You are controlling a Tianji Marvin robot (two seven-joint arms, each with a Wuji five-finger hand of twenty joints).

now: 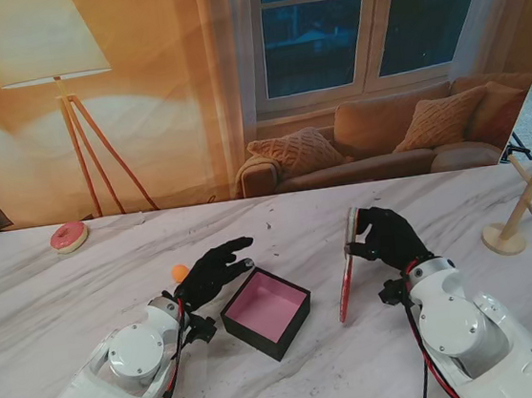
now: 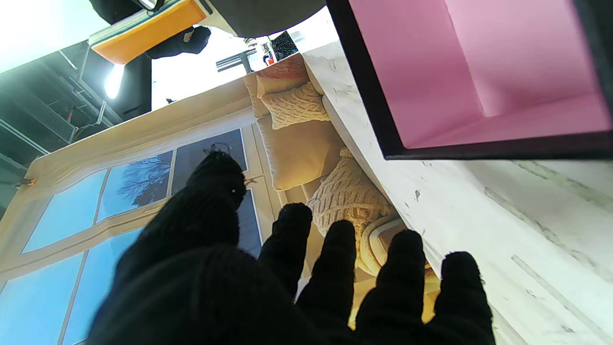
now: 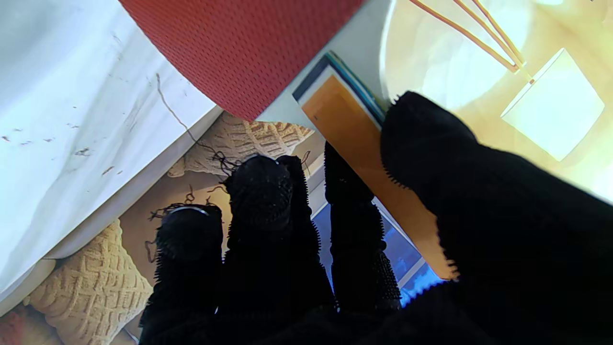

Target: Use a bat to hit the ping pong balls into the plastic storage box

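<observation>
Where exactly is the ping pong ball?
Start at the pink-lined storage box in the middle of the marble table. Look left to the left hand; the ping pong ball peeks out beside it. It is the only small orange sphere there.

A printed backdrop (image 1: 168,95) stands behind the white marble-patterned table (image 1: 277,212). It shows a warm orange wall, a cream-shaded tripod floor lamp (image 1: 47,51), a white-framed window with dark blue panes (image 1: 370,19), and a tan sofa with knitted cushions (image 1: 385,142).
</observation>
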